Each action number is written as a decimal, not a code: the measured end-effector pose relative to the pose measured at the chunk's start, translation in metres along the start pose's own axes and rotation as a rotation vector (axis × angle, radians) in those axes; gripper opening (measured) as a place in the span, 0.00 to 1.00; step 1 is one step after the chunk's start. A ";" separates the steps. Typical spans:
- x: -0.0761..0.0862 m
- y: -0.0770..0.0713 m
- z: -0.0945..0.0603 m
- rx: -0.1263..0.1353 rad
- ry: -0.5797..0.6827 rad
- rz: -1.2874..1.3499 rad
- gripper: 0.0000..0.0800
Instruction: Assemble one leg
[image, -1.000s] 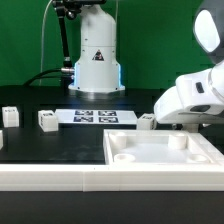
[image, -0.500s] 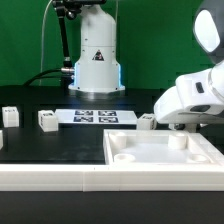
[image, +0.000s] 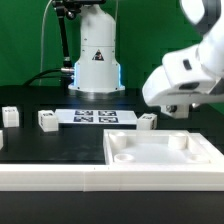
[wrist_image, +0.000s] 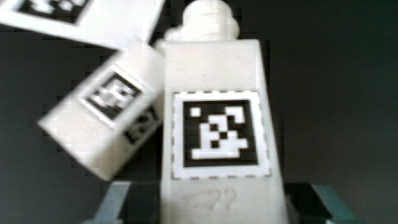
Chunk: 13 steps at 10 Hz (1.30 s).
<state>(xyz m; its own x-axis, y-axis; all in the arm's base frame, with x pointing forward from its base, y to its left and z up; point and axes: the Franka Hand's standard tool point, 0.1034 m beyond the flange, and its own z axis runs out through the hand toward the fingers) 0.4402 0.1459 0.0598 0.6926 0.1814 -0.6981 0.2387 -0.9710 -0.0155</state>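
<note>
Exterior view, from its left: two loose posts (image: 8, 115) (image: 47, 120), the marker board (image: 95, 116), a third post (image: 147, 121), then the arm (image: 185, 75) bent low above the white tray (image: 160, 172). Wrist view: the gripper (wrist_image: 222, 196) is clamped on the leg (wrist_image: 214, 100), tag facing the camera.

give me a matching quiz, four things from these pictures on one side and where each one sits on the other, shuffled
Things:
1. the leg
2. marker board
3. square tabletop piece
4. loose leg

Places:
a. on the table at the exterior view's far left
b. held in the gripper
c. flat on the table in front of the robot base
d. nearest the camera, toward the exterior view's right

Pairs: 1-b, 2-c, 3-d, 4-a
</note>
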 end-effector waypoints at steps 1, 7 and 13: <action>-0.017 0.004 -0.017 -0.002 -0.015 0.004 0.37; 0.016 0.020 -0.045 0.010 0.235 -0.073 0.37; 0.011 0.034 -0.109 -0.004 0.592 -0.060 0.37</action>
<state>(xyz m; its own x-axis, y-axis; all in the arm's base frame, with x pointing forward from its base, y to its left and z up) 0.5300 0.1321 0.1302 0.9393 0.2929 -0.1785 0.2907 -0.9560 -0.0387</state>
